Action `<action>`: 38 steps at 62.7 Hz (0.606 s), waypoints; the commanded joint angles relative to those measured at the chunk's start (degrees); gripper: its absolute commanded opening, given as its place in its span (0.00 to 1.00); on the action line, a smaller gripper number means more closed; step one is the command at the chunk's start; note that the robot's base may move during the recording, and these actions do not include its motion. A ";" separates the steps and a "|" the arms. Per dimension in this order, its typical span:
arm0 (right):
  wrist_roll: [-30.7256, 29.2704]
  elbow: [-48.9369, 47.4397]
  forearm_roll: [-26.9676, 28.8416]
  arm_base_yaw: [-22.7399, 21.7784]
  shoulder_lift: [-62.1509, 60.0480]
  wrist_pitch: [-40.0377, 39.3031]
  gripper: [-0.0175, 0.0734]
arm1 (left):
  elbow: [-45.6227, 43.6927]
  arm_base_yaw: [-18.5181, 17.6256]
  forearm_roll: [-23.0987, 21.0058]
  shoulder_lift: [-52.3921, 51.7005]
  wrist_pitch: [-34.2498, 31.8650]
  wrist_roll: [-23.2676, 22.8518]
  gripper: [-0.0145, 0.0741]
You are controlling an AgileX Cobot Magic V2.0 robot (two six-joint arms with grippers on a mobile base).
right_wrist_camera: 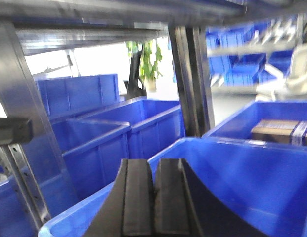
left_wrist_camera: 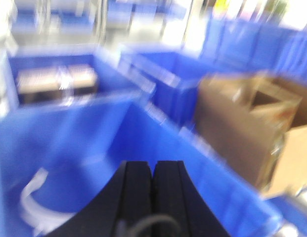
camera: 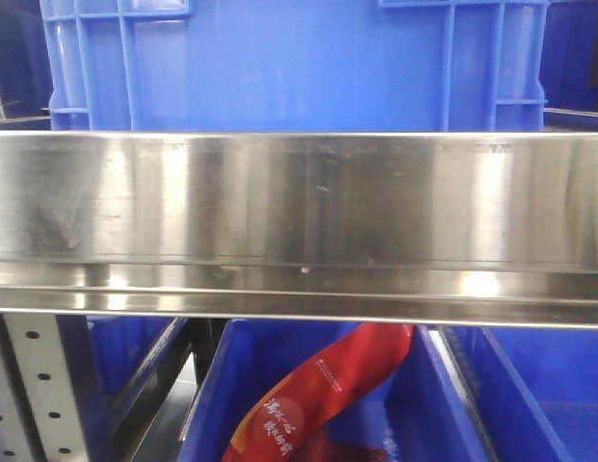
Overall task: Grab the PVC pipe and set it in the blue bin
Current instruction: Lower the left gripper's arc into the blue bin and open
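Observation:
The left wrist view is blurred by motion. My left gripper [left_wrist_camera: 153,164] is shut with nothing between its black fingers, and it hangs over a blue bin [left_wrist_camera: 202,163]. A white curved piece [left_wrist_camera: 30,197] lies in that bin at the lower left; I cannot tell whether it is the PVC pipe. My right gripper [right_wrist_camera: 154,161] is also shut and empty, just above the near rim of another blue bin [right_wrist_camera: 252,173]. Neither gripper shows in the front view.
A wide steel shelf rail [camera: 299,221] fills the front view, with a blue crate [camera: 289,63] above and a red bag [camera: 327,385] in a bin below. A cardboard box [left_wrist_camera: 247,123] stands right of the left gripper. A steel upright [right_wrist_camera: 193,74] rises behind the right gripper.

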 commanded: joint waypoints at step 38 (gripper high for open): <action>-0.48 31.99 -0.86 0.09 -23.71 -7.80 0.01 | 47.95 -2.34 0.64 -30.30 -22.24 0.04 0.04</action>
